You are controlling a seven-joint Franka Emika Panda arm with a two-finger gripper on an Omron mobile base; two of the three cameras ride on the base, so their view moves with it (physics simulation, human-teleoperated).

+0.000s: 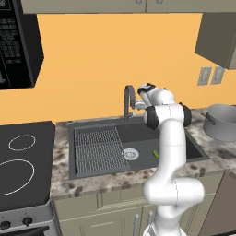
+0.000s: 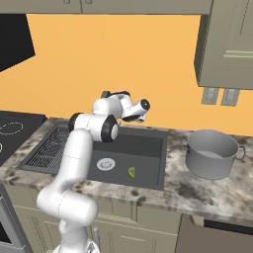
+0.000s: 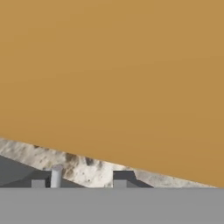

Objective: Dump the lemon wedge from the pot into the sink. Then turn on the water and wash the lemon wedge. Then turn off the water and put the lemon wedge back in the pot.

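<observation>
The lemon wedge [image 1: 156, 154] lies on the floor of the sink [image 1: 138, 133], right of the round drain [image 1: 130, 154]; the right base view also shows the lemon wedge [image 2: 131, 172]. The grey pot [image 1: 223, 122] stands upright on the counter right of the basin. My gripper [image 1: 137, 105] is up at the back of the sink, beside the dark arched faucet [image 1: 128, 99]. In the hand view the gripper [image 3: 78, 183] faces the orange wall. Its fingers stand apart, with a slim grey post [image 3: 56, 176] just inside the left fingertip [image 3: 38, 183]. No water stream shows.
A ribbed wire grid [image 1: 94, 150] covers the sink's left half. A black stovetop [image 1: 23, 161] lies to the left, with a microwave [image 1: 16, 46] above it. Wall cabinets [image 2: 225, 44] hang over the pot [image 2: 212, 153]. Two outlets [image 1: 211, 76] sit on the wall.
</observation>
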